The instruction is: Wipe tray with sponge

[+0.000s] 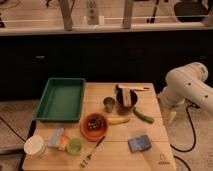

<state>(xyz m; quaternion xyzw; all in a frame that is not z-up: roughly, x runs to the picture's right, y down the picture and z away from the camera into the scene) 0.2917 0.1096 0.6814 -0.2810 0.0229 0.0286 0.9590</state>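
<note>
The green tray [61, 98] lies empty on the left rear part of the wooden table. A blue-grey sponge [139, 143] lies flat near the table's front right corner. My gripper [171, 117] hangs pointing down at the end of the white arm [187, 85], just off the table's right edge. It is to the right of and behind the sponge, far from the tray, and holds nothing that I can see.
An orange bowl [94, 125], a metal cup [109, 104], a brown pot [125, 104], a banana [118, 120] and a green vegetable [143, 116] crowd the middle. A fork [90, 154], a green cup [74, 146] and a white cup [35, 146] stand at the front left.
</note>
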